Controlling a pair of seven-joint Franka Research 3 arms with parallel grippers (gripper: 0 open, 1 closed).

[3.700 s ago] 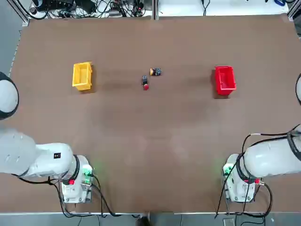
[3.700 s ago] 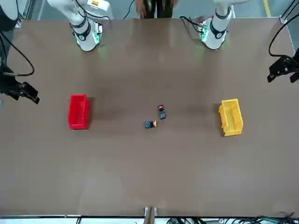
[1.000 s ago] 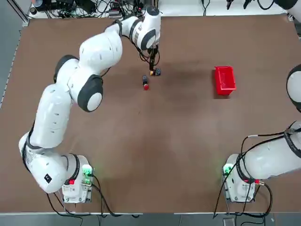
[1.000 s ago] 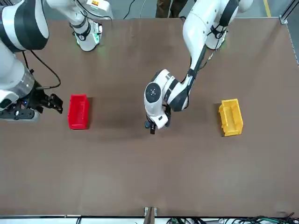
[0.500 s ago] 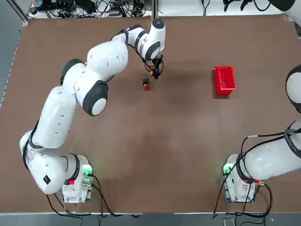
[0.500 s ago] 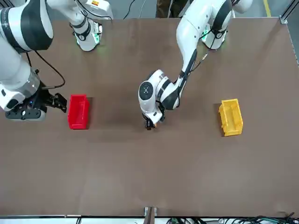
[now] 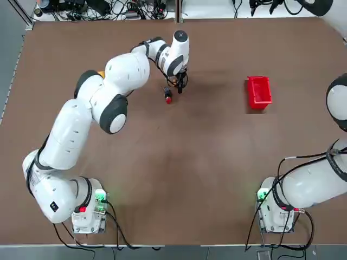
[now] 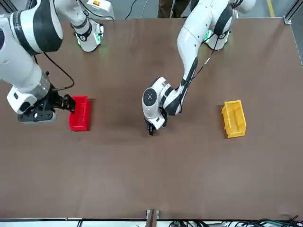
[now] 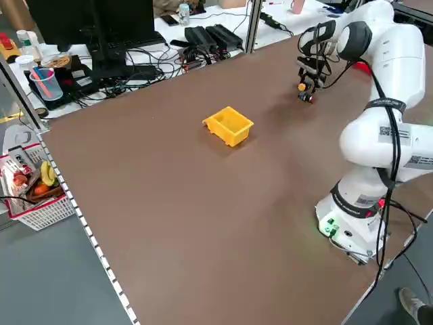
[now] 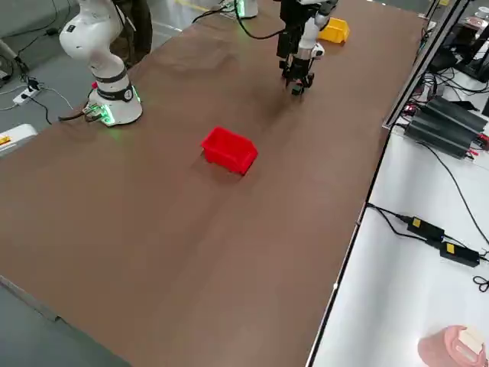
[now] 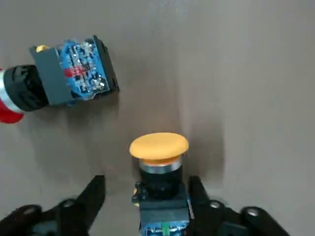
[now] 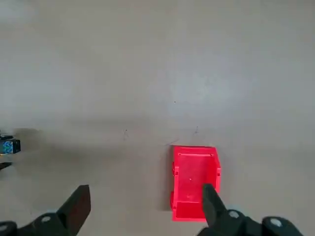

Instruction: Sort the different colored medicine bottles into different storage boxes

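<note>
My left gripper (image 7: pixel 180 86) is down at the table's middle, astride the orange-capped medicine bottle (image 11: pixel 158 169). One finger (image 11: pixel 197 194) touches the bottle; the other (image 11: pixel 93 196) stands a little off it, so the gripper is open. The red-capped bottle (image 7: pixel 168 97) lies just beside it, shown in the left wrist view (image 11: pixel 64 81). The yellow storage box (image 8: pixel 234 118) sits on the left arm's side. The red storage box (image 7: pixel 258 92) sits on the right arm's side. My right gripper (image 8: pixel 70 103) hovers above the red box (image 12: pixel 195 181), fingers wide open and empty.
Cables and power strips (image 9: pixel 210 37) lie beyond the table's far edge. A person's legs (image 8: pixel 168 7) show behind the arm bases. A basket (image 9: pixel 30 189) sits off the table on the robot's left. The left arm (image 7: pixel 103 97) arches over the yellow box's side.
The left gripper has dropped onto the orange-capped bottle and its fingers have narrowed around it. The right gripper has drifted closer to the red box.
</note>
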